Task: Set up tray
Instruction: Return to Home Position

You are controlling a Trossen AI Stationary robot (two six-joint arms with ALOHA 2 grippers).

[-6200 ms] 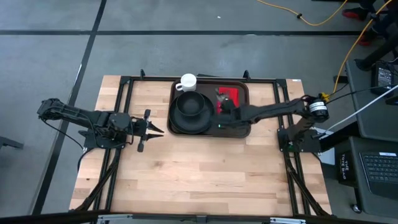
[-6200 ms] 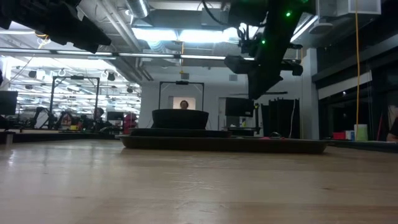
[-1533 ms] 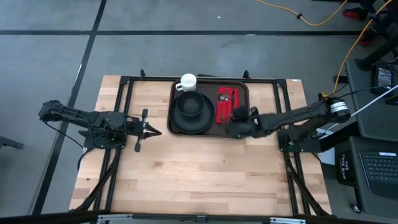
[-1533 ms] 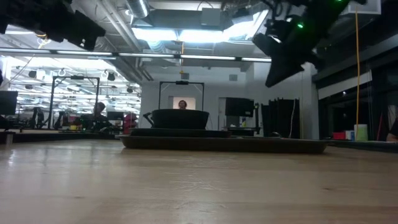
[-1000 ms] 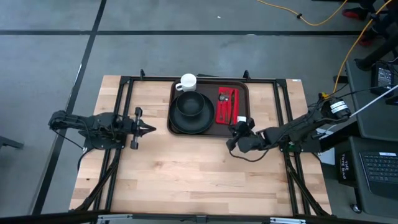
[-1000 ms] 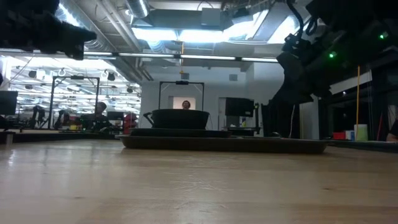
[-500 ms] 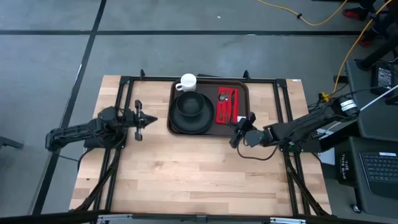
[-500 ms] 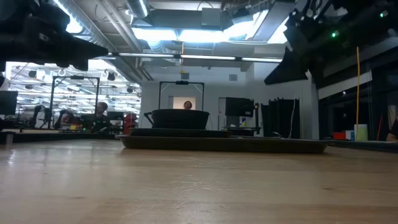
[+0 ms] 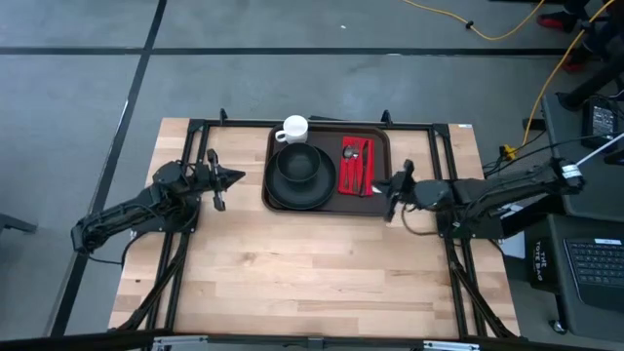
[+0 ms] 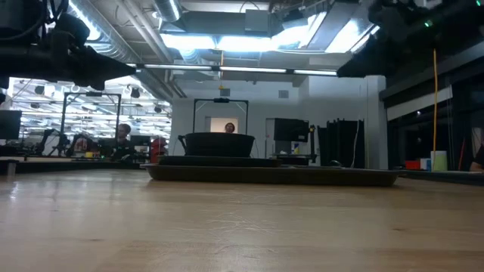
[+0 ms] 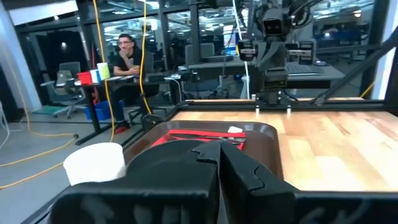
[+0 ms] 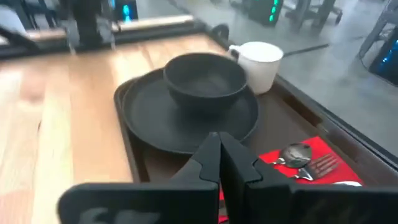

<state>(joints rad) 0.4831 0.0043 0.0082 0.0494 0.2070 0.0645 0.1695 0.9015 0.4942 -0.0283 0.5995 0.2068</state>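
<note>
The tray (image 9: pixel 380 203) sits upper centre in the high view, laid with black plate (image 9: pixel 283 195), bowl (image 9: pixel 297 164), red napkin (image 9: pixel 346 180) and cutlery (image 9: pixel 357 156). Our right gripper (image 9: pixel 390 190) has drawn back to just beyond its right rim, fingers pinched together and empty. The left gripper (image 9: pixel 232 176), likewise closed, has swung upward at left. We judge the setup done, with both arms homing.
</note>
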